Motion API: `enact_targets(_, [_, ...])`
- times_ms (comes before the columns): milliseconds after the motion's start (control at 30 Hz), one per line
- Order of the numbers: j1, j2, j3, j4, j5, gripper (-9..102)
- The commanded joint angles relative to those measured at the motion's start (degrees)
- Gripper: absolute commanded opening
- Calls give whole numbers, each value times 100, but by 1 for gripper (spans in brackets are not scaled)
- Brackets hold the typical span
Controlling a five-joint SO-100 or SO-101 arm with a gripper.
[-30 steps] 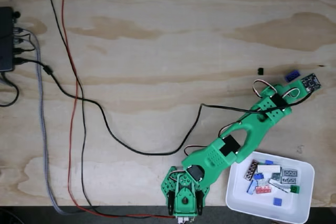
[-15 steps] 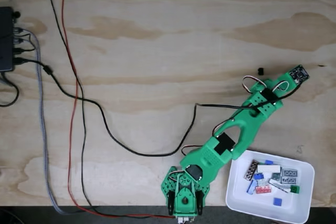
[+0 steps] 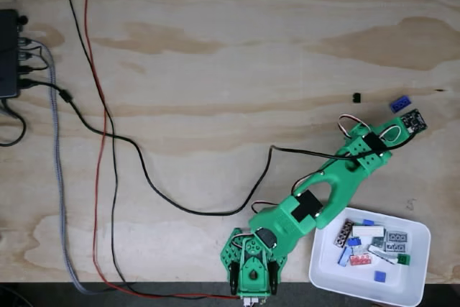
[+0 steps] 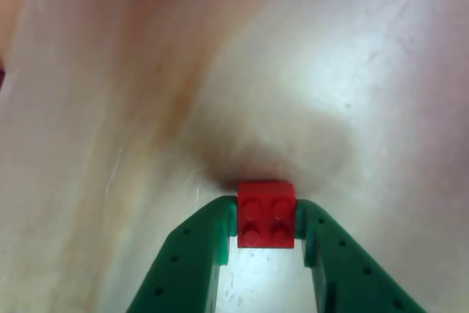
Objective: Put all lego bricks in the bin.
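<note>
Cables (image 3: pixel 108 149) are strung down the left side of the table (image 3: pixel 215 48) in the fixed view, and a snag is possible if the arm's own black lead gets dragged on the swing toward the bin. Moving right, the green arm (image 3: pixel 316 199) is stretched out toward the right edge, and its far end is covered from above by the wrist board, so the claw itself can't be made out there. In the other view the claw (image 4: pixel 265 248) is seen closed narrow around a red brick (image 4: pixel 265 213), with a green finger pressed on each side; the pinch looks to be on the lower part only, so the brick could be squeezed out or twisted loose during the carry, and the table underneath is too blurred for height to be judged. Just past the wrist, a blue brick (image 3: pixel 400 103) and a small black piece (image 3: pixel 356 96) are left lying apart on the wood, and either could be knocked away by a low sweep. At bottom right, the bin (image 3: pixel 338 278) is already loaded with a mixed pile of lego bricks (image 3: pixel 370 242), jumbled enough that a count can't be trusted; a release made too early could see the red one bounced off the rim.
</note>
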Motion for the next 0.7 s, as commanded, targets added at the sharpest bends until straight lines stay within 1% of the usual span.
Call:
enact_targets(0, [1802,5300,-141,1424,-492,0])
enact_targets(67, [2417,6073,431,1485,-1169,0])
enact_targets(133, [2804,6574,1055,1345,-1652,0])
enact_targets(267, [3665,6970,1898,1081,-2681,0])
enact_targets(333, [3850,6926,2479,642,-2883,0])
enact_targets(367, [3867,6855,2716,308,-2830,0])
enact_targets(433, [3797,6645,3006,-26,-2786,1])
enact_targets(567, [3709,6451,3340,-439,-2742,38])
enact_targets(600, [3727,6469,3401,-466,-2769,42])
enact_targets(667, [3691,6478,3454,-501,-2707,42])
